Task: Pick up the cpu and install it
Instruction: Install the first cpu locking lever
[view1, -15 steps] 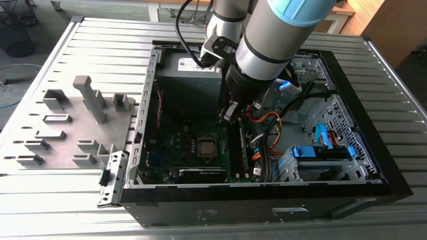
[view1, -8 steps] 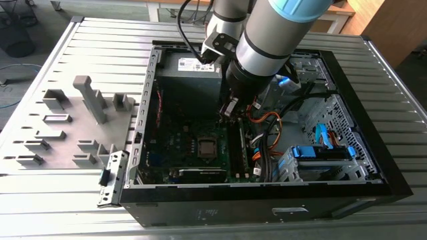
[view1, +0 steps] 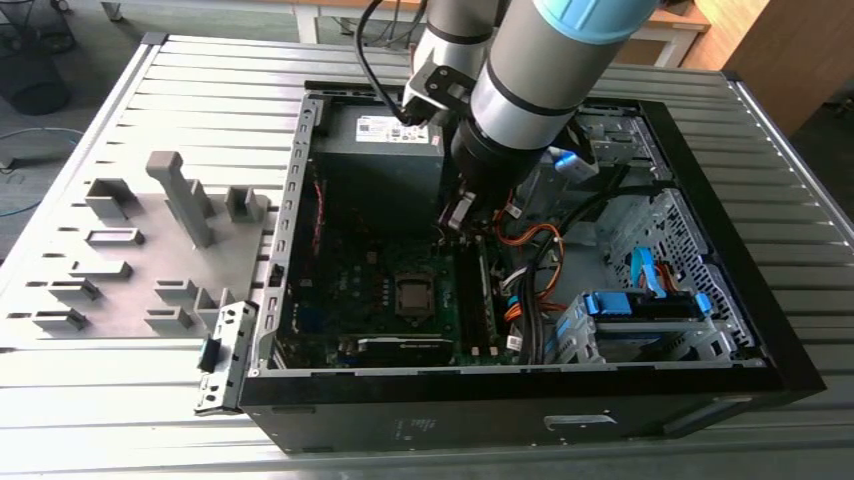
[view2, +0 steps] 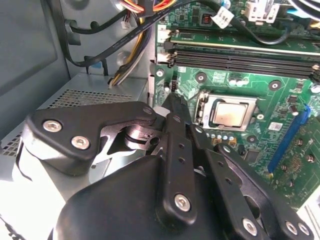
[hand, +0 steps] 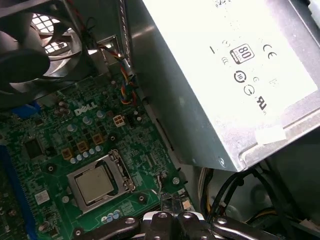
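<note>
Nearest the lens in the second wrist view we saw the gripper (view2: 172, 107), black linkage w/ fingers drawn together to a point, nothing between them. It hung over the motherboard (view2: 260, 90) edge, near the power supply (view2: 75, 95) wall. Just beyond the tip sat the cpu (view2: 232, 112), silvery top up, seated flat in its socket (view2: 204, 107), apart from the gripper. Past it ran the black memory slots (view2: 240, 57), then a cable bundle (view2: 132, 15).

In the first wrist view we saw the cpu (hand: 94, 184) in the socket frame, gripper (hand: 172, 218) at the frame's edge, the power supply (hand: 220, 75) alongside and a case fan (hand: 35, 45) farther back.

In the exterior view the arm (view1: 534, 90) reached down into the open computer case (view1: 747, 330), lying on a slatted metal table (view1: 134, 400). Socket (view1: 411, 290) mid-board, below the arm. Grey holder blocks (view1: 147, 240) stood outside the case on the exterior view's left.
</note>
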